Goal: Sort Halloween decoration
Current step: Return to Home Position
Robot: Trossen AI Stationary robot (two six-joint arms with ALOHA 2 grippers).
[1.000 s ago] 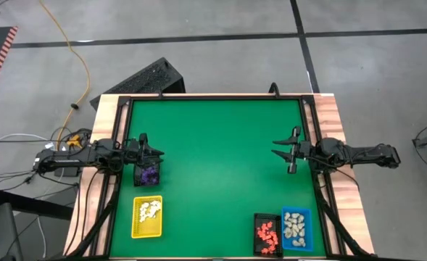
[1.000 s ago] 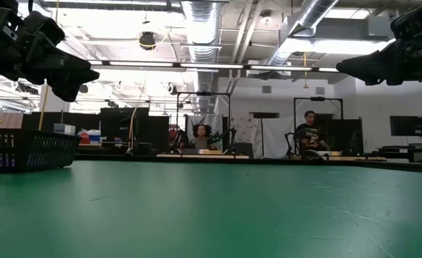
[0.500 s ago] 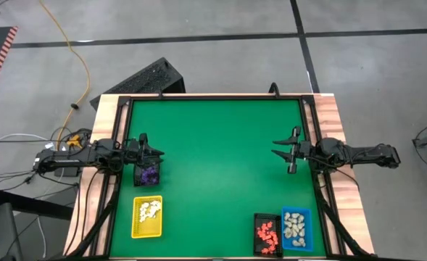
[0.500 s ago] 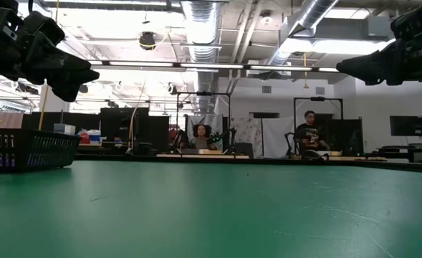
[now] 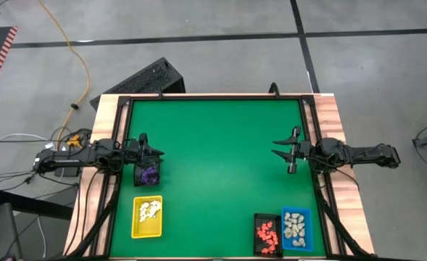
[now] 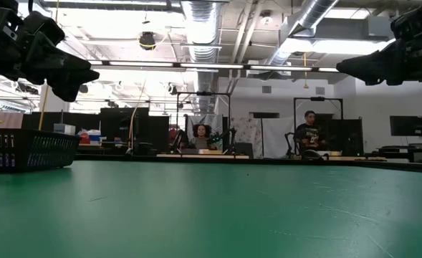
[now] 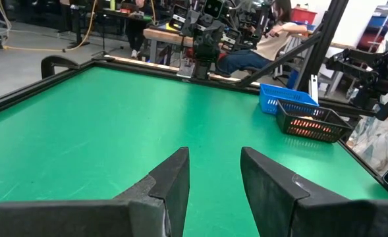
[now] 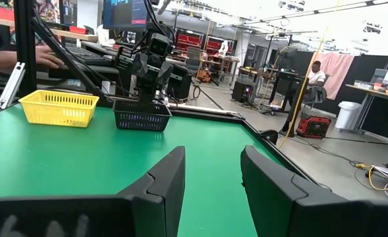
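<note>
The Halloween decoration lies sorted in small trays on the green table. Purple figurines (image 5: pixel 149 174) fill a black tray at the left edge. White ones (image 5: pixel 150 209) lie in a yellow tray (image 5: pixel 146 226) near the front left. Orange-red ones (image 5: pixel 266 233) are in a black tray, and cream-beige ones (image 5: pixel 294 225) in a blue tray (image 5: pixel 305 243), both at the front right. My left gripper (image 5: pixel 155 154) hovers level above the purple tray, open with nothing between its fingers (image 7: pixel 213 155). My right gripper (image 5: pixel 280 152) hovers level at the right edge, also open with nothing in it (image 8: pixel 212 153).
A black rail (image 5: pixel 213 97) frames the table, with wooden strips (image 5: pixel 333 123) outside it. The middle and far part of the green mat (image 5: pixel 220 145) holds no objects. A black slab (image 5: pixel 144 78) lies on the floor beyond the far left corner. People sit in the room behind (image 6: pixel 309 132).
</note>
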